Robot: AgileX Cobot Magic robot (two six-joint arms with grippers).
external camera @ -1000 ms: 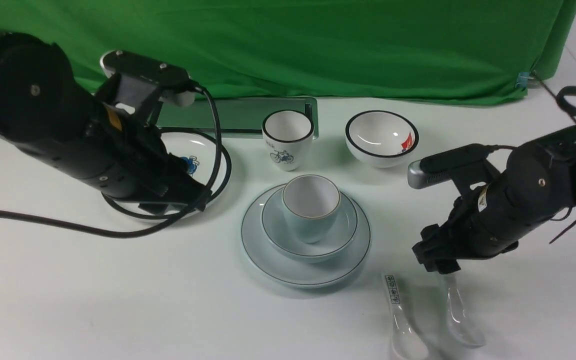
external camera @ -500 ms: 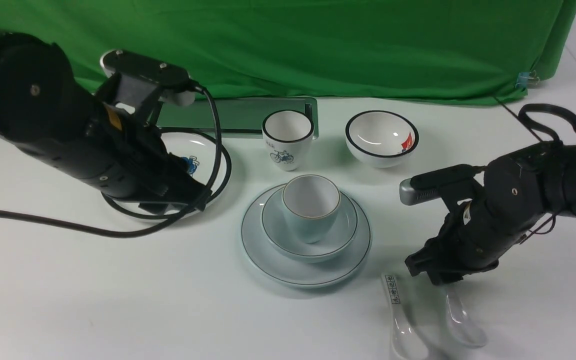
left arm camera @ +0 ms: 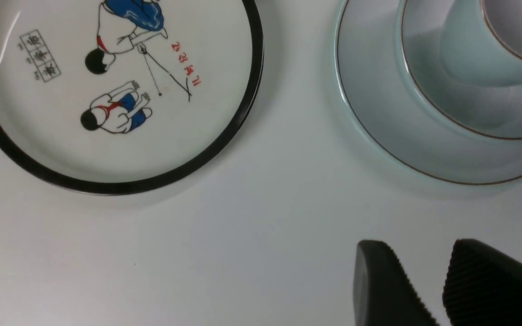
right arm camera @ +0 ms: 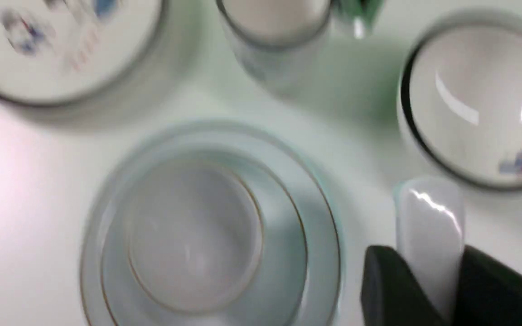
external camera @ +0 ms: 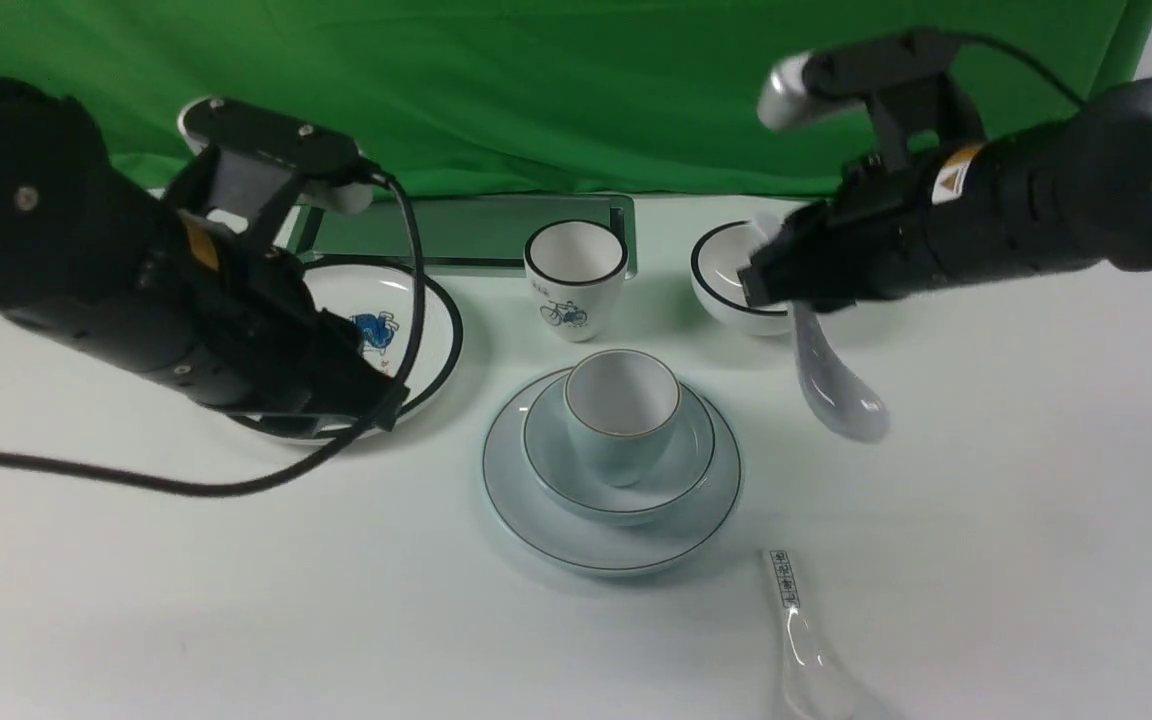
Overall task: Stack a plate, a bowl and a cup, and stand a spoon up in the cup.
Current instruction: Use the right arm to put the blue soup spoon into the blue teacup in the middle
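From the front, the right gripper point(external camera: 784, 292) pinches the shiny white ceramic spoon point(external camera: 834, 392) by its handle, up in the air, right of the pale blue cup point(external camera: 622, 415). The left wrist view shows the left gripper point(left arm camera: 417, 246) a little apart and empty. The right wrist view shows the spoon between two black fingers point(right arm camera: 388, 290).

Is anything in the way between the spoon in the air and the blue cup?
No, nothing visible stands between them. The spoon hangs from the right gripper, off to the right of the cup, which is empty.
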